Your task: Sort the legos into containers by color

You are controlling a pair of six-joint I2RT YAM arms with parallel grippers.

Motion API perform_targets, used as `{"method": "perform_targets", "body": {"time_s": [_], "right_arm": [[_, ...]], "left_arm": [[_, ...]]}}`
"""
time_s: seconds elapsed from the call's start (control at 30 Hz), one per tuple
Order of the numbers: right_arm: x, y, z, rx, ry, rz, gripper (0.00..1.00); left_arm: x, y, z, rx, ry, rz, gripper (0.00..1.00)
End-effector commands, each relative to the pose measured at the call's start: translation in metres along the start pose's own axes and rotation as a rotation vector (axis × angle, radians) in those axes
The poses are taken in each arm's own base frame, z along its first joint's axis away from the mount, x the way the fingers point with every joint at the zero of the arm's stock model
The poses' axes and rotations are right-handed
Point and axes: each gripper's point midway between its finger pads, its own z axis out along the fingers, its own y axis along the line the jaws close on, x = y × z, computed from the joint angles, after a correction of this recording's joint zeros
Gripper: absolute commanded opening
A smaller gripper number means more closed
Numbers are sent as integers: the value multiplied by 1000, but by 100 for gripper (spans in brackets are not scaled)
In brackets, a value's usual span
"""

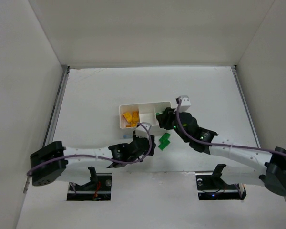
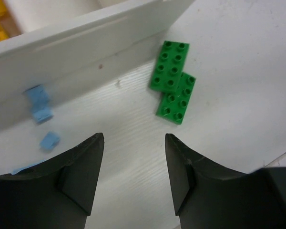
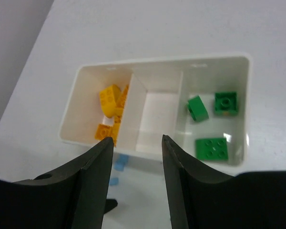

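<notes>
- Tray (image 3: 157,61): yellow bricks (image 3: 110,102) are kept in one end compartment, three sorted green bricks (image 3: 212,148) in the other end.
- Two loose green bricks (image 2: 171,81) are laid on the table (image 2: 238,57), touching each other, near the tray wall.
- Blue bricks (image 2: 49,140) are seen beside the same wall.
- Left gripper (image 2: 133,143): jaws are parted, nothing is held.
- Right gripper (image 3: 136,143): jaws are parted and empty, above the tray.

The left arm (image 1: 86,153) lies low, reaching rightward; the left gripper (image 2: 133,139) has its jaws parted, empty. The right arm (image 1: 231,151) reaches leftward; the right gripper (image 3: 135,141) is tilted down, jaws parted, empty.
</notes>
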Motion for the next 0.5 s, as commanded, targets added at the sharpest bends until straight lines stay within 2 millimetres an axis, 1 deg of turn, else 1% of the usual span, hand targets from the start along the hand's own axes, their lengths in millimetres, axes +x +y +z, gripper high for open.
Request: {"method": "perform_targets", "body": {"time_s": [0.0,0.07,0.13,0.2,0.37,0.47], "right_arm": [[12,-24,-21,34,-20,72,51],[25,-42,-34,62,-3,103,51],[35,-56,-43,89,10,115,52],[41,-66,-49,106,10,129,52],[47,-84,-60,130,5,172,52],[52,-88,-62,129,14,183,52]], "left_arm": [[-39,-49,20,106,-103,8,53],[-36,-57,33,103,-80,38,55],[-32,-67,43,124,-59,53,56],[-30,-76,53,152,-46,50,58],[-28,-70,76,113,-26,51,59],[-24,-65,89,84,-12,57,59]]}}
